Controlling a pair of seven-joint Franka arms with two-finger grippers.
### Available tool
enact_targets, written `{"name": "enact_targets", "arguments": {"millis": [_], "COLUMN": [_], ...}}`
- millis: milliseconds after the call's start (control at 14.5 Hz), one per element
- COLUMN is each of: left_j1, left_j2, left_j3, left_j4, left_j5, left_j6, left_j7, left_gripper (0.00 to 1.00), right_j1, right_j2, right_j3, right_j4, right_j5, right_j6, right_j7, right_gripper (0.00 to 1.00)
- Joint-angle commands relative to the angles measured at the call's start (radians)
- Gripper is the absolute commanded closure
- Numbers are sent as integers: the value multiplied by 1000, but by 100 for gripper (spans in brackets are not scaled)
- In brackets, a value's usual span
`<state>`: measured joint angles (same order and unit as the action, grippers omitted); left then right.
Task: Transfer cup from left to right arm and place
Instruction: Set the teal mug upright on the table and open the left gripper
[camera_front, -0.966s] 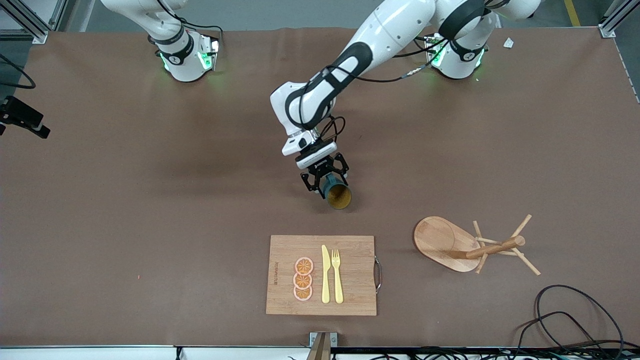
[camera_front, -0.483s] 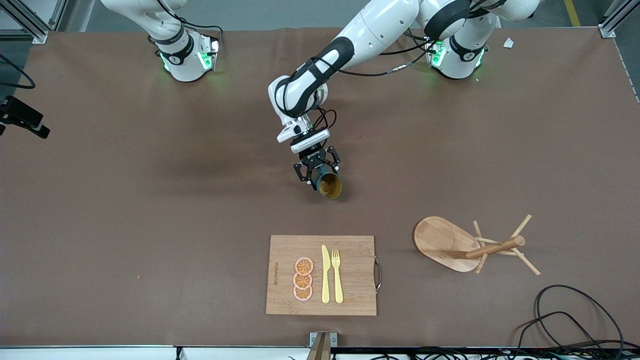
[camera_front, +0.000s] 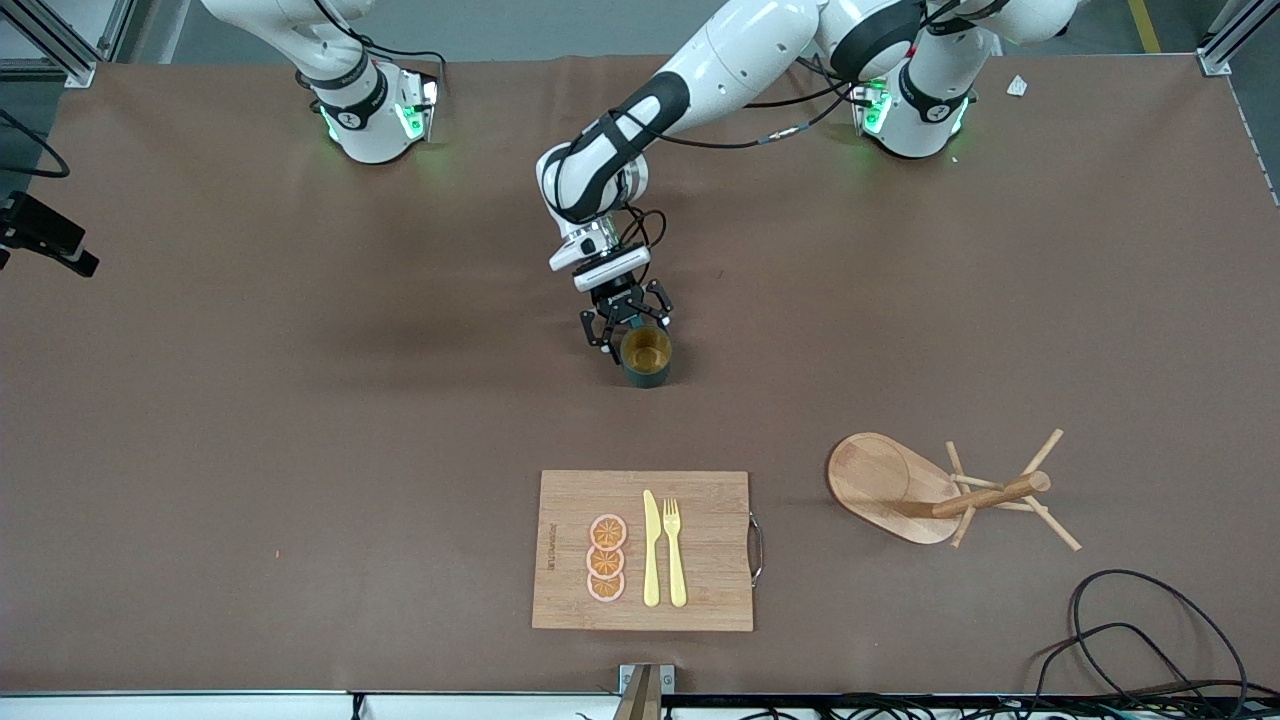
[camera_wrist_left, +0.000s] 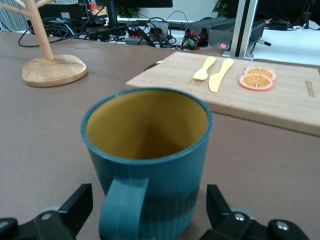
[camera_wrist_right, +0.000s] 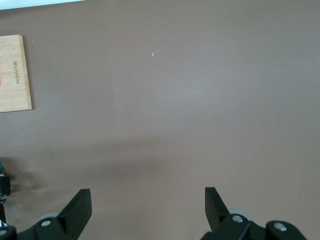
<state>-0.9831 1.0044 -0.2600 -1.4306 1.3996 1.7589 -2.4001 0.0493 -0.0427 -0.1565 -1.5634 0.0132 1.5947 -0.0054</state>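
Jaws spread either side of the upright cup (camera_wrist_left: 147, 159), the left gripper (camera_front: 625, 322) sits mid-table; the right gripper (camera_wrist_right: 145, 212) waits, jaws spread.

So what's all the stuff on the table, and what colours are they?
cup: one, dark teal with yellow inside, upright at the middle of the table, between the left gripper's fingers
cutting board: one, light wood, nearer the front camera than the cup
orange slices: three, orange, in a row on the board
knife: one, yellow, on the board beside the slices
fork: one, yellow, beside the knife
peg stand: one, light wood, toward the left arm's end
cables: black, at the table corner by the stand
left gripper: black, open around the cup
right gripper: black, open over bare table, waiting
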Motion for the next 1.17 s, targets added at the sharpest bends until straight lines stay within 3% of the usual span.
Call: {"name": "enact_targets", "arguments": {"millis": [0,414,690,1103], "left_j1": [-46,-63,-43,214], "left_j2": [-15,-130,-277,-582], "left_j3": [-1,-44,-44,-38], "left_j4": [24,25,29,27], "left_j5": [-69,-292,-485,-864], "left_j6": [-10,-55,-55,-53], "left_j7": [2,10,140,548], "left_gripper": [0,0,0,0], "right_j1": [0,40,76,208], "right_j2": [3,32,78,181], "right_j3": [-1,0,0,0], "right_j4": [3,-6,-6,-33], "right_j5": [-15,-1,1,23], "right_j6": [-9,-9,-6,89], "right_j7": [-5,-2,-4,151], "right_gripper": [0,0,2,0]}}
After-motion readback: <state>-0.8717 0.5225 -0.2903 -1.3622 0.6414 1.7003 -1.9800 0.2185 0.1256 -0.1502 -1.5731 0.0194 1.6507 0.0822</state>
